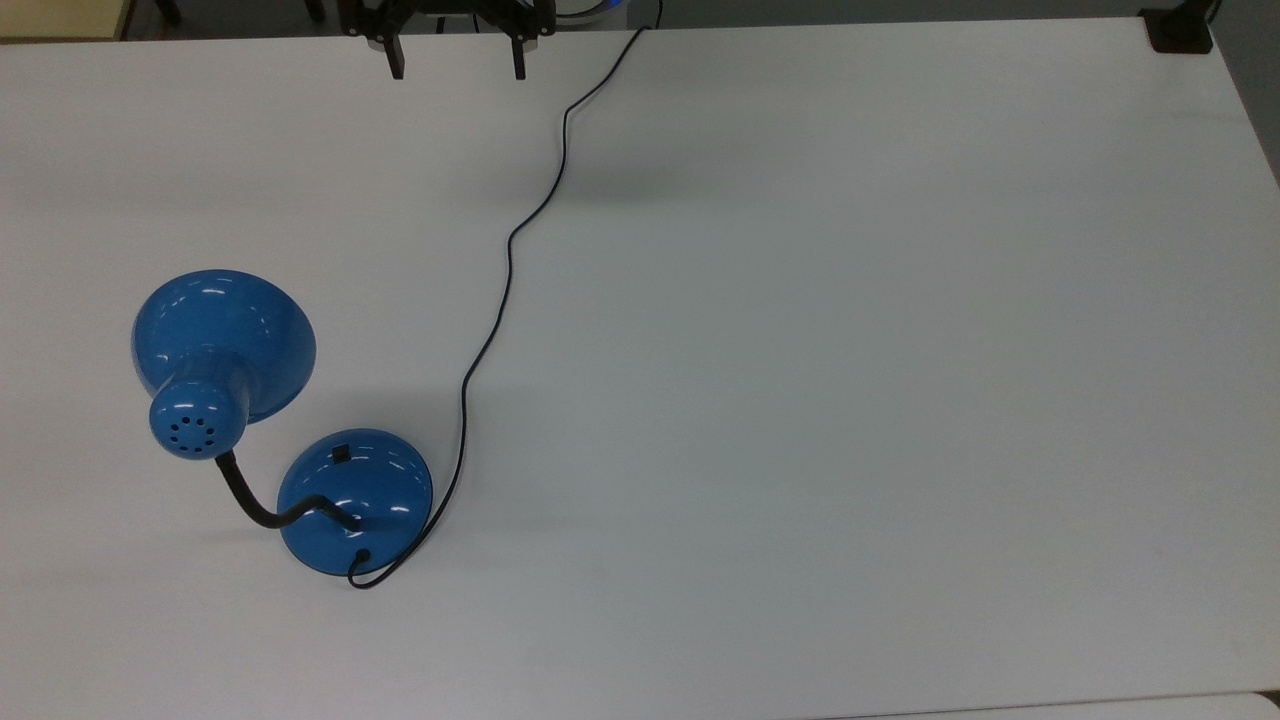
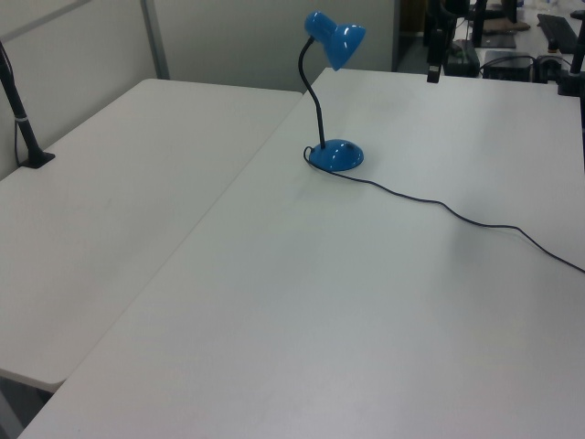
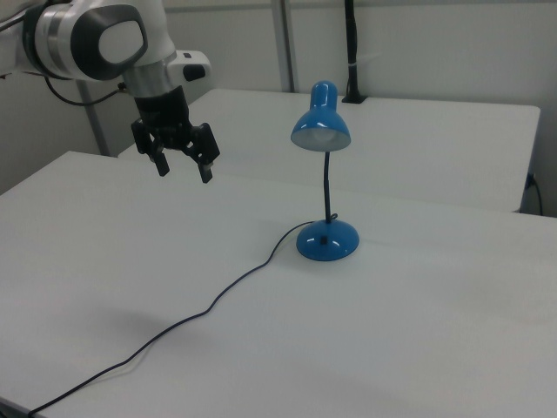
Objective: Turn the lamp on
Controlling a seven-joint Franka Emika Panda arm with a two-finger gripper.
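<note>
The blue lamp [image 3: 324, 178] stands upright on the white table [image 3: 418, 331], its round domed base [image 1: 355, 501] flat on the surface and its black bendy neck [image 2: 315, 101] rising to the cone shade [image 3: 320, 127]; in the top view it sits toward the top view's left, the shade [image 1: 224, 344] leaning out over the table beyond the base; a small black switch [image 1: 341, 453] shows on the dome, on the side toward the top view's upper edge; the bulb inside the shade looks unlit in the right view. A thin black cord [image 1: 510, 250] leaves the base at its lower edge in the top view, curls round the base's right side and snakes away across the table to the far edge — in the right view it trails toward the right view's lower left. The gripper [image 3: 182, 168] hangs in the air well apart from the lamp, on the right view's left, pointing down; its two fingers [image 1: 397, 65] are spread wide with nothing between them — in the top view they show at the upper edge, just beside where the cord runs off the table. A second white table [image 2: 110, 174] adjoins on the left view's left, with a black post [image 2: 23, 128] clamped at its edge.
</note>
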